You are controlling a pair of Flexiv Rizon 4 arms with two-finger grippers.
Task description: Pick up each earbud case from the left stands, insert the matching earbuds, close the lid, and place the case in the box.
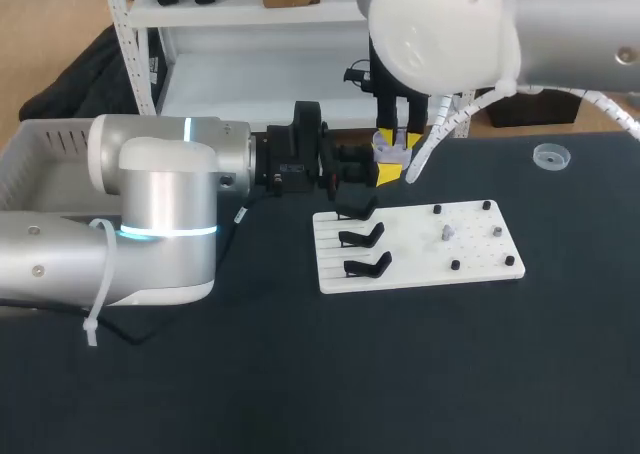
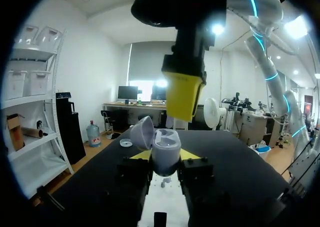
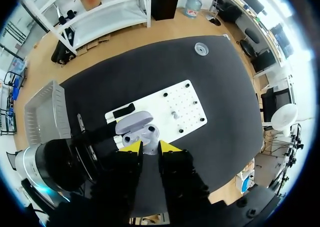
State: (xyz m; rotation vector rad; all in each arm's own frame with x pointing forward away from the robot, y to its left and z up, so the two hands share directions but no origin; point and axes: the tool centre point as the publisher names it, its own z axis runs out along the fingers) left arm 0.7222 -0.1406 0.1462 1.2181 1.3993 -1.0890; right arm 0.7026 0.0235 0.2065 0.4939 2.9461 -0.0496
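Earbud case mostly hidden in head view. Box cut by edge, left arm covering. Grey pieces on board too small to tell.

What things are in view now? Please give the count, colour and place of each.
case: one, pale grey, lid open, held up near the stands
board: one, white, mid-table
stands: three, black, on the board's left part
pegs: several, dark, on the board's right part
grey pieces: two, among the pegs
dish: one, clear, on the table's far right
bin: one, pale grey, at the table's left edge
table: one, black
left gripper: one, yellow tips, shut on the case
right gripper: one, yellow tips, just above the open case
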